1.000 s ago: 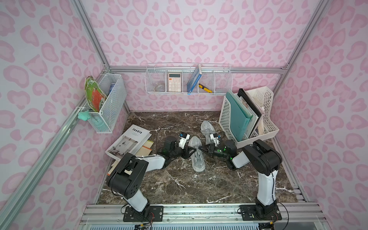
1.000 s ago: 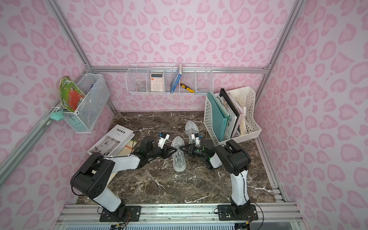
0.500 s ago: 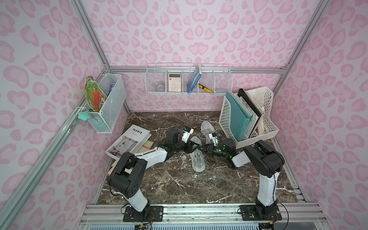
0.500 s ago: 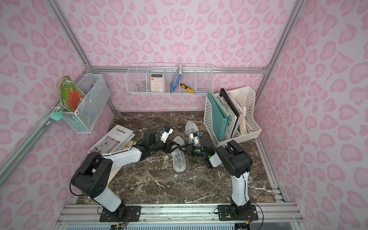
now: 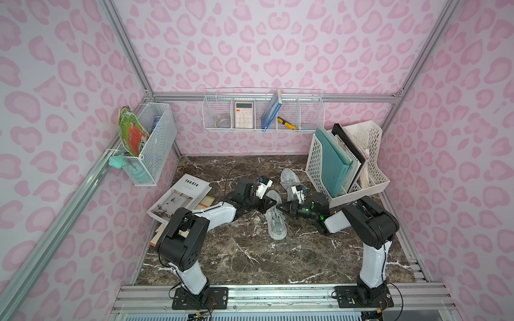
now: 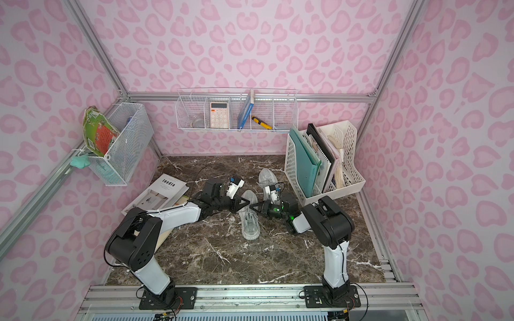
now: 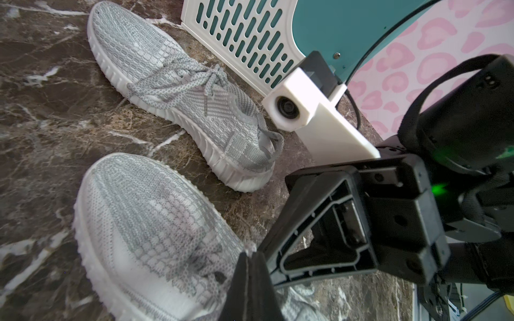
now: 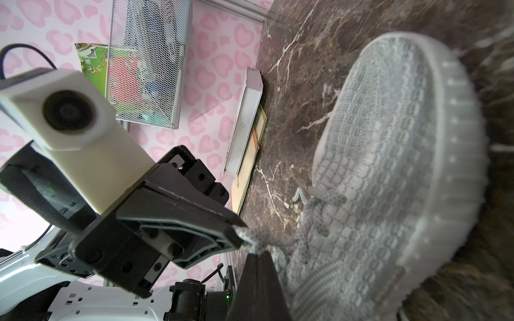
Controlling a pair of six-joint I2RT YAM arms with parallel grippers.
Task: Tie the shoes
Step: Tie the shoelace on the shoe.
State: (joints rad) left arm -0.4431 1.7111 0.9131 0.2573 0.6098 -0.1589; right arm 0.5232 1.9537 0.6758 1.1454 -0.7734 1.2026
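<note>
Two light grey knit shoes lie on the marble table. The near shoe [image 5: 276, 222] [image 6: 249, 222] lies mid-table, its laces loose. The far shoe [image 5: 289, 178] [image 7: 194, 105] lies beside the file rack with a bow in its laces. My left gripper [image 5: 271, 205] [image 7: 250, 254] and right gripper [image 5: 279, 207] [image 8: 256, 251] meet tip to tip over the near shoe's [image 7: 144, 222] [image 8: 389, 166] lacing. Both are shut, each pinching a bit of the near shoe's lace [image 8: 251, 234].
A white file rack [image 5: 345, 166] [image 7: 250, 36] with folders stands at the back right, close to the far shoe. A stack of books [image 5: 180, 194] [image 8: 247, 125] lies at the left. Wire baskets [image 5: 262, 114] hang on the back and left walls.
My left gripper has swung from the near shoe's left side to its lacing and shut on the lace. The right gripper has stayed shut in place.
</note>
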